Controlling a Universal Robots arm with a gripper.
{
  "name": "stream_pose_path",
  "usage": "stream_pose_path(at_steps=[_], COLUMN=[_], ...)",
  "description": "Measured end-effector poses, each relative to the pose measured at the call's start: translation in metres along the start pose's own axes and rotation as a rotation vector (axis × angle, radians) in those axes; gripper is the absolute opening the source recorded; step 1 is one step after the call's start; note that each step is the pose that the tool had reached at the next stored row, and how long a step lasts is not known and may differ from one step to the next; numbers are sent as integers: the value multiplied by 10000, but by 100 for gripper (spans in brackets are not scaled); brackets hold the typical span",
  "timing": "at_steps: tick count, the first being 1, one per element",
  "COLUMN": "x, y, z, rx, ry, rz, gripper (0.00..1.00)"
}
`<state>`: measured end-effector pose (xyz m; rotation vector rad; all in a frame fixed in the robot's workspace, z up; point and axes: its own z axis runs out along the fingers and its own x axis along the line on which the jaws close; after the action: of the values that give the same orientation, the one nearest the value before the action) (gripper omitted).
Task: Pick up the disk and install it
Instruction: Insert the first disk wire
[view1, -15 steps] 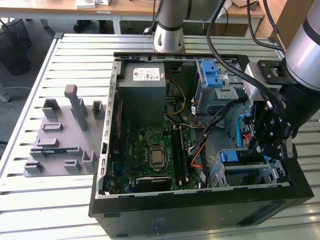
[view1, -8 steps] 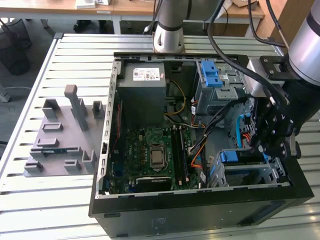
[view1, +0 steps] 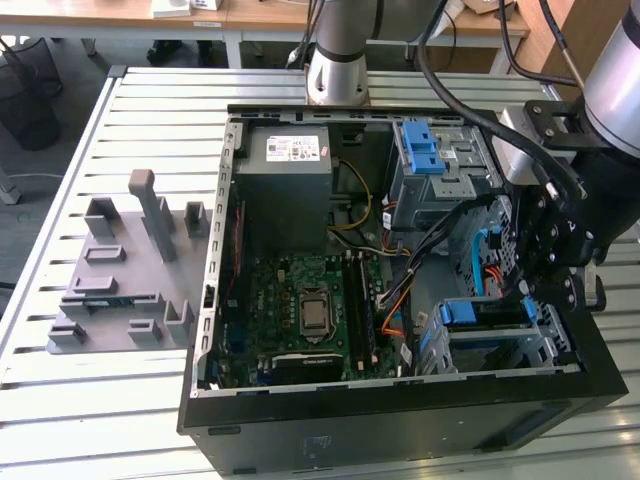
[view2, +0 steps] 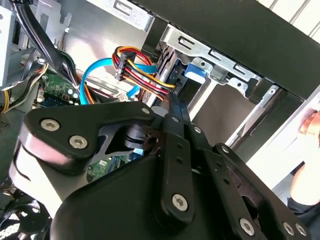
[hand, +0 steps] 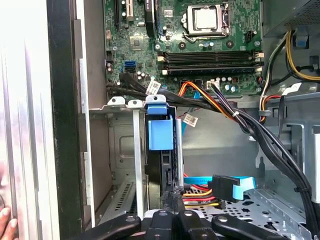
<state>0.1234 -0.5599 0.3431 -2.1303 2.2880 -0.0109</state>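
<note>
In the exterior view the open computer case (view1: 400, 300) is seen lying on a slatted table (view1: 100, 400); the disk (view1: 485, 315) is seated on edge in the drive cage (view1: 500, 345) at about four o'clock from the motherboard (view1: 310, 310), its long axis running across toward the exterior view's right, its blue carrier uppermost; the arm is bent down over the case's edge at three o'clock, with the gripper (view1: 540, 270) lowered just above the disk; a grey fixture block (view1: 130, 270) is placed at nine o'clock, well apart. In the second wrist view the gripper (view2: 176, 107) is shown with fingertips drawn together to a narrow point beside the blue tab of the disk (view2: 195, 75); whether anything is pinched cannot be told; part of a person's hand (view2: 311, 125) is visible at three o'clock. In the first wrist view the disk (hand: 161, 132) is seen standing upright in its slot, blue tab toward the motherboard (hand: 190, 45), with the fingertips (hand: 175, 197) closed together against its near edge.
</note>
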Motion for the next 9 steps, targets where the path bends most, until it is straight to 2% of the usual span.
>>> stream_pose_path(at_steps=[1, 9], x=[0, 0], y=[0, 0], z=[-1, -3], rx=[0, 0], ry=[3, 2], rz=[0, 0], gripper=[11, 11])
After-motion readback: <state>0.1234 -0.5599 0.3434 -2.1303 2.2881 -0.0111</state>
